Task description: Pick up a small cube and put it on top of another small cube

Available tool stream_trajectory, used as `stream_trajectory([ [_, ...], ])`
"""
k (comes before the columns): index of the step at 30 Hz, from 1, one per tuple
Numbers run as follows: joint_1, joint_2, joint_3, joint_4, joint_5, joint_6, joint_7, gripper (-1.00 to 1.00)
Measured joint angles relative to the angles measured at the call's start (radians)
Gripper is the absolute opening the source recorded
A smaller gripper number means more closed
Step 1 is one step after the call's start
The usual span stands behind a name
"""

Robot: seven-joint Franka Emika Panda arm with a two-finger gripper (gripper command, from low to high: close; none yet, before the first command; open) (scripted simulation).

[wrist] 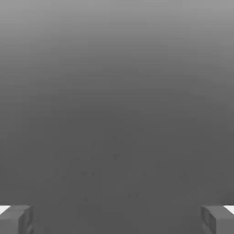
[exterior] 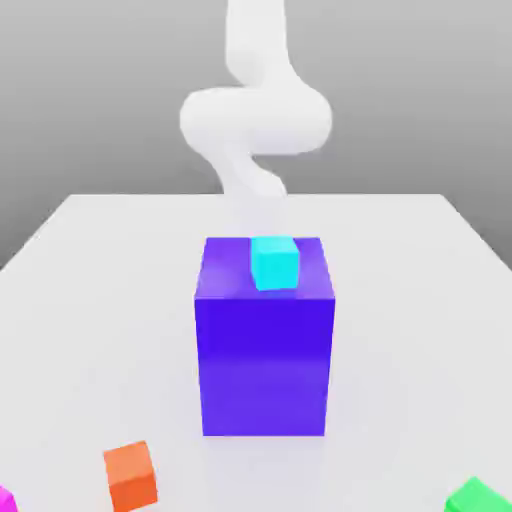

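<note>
A corner of the small magenta-pink cube (exterior: 4,499) pokes in at the bottom edge of the exterior view's left, on the white table (exterior: 90,300). A small cyan cube (exterior: 274,262) rests on top of the big blue-violet block (exterior: 265,360) in the middle of the table. My white arm (exterior: 255,112) rises behind that block. In the hand view my gripper (wrist: 117,219) is open, its two grey fingertips (wrist: 16,219) far apart with nothing between them, facing plain grey background.
A small orange cube (exterior: 131,476) lies on the table near the front, on the exterior view's left. A green cube (exterior: 476,497) is cut off at the front of the exterior view's right.
</note>
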Motion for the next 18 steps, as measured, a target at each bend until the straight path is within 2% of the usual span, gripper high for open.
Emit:
stream_trajectory([
  [18,-0.088,0.658,-0.184,0.125,0.112,0.120,-0.069,0.00],
])
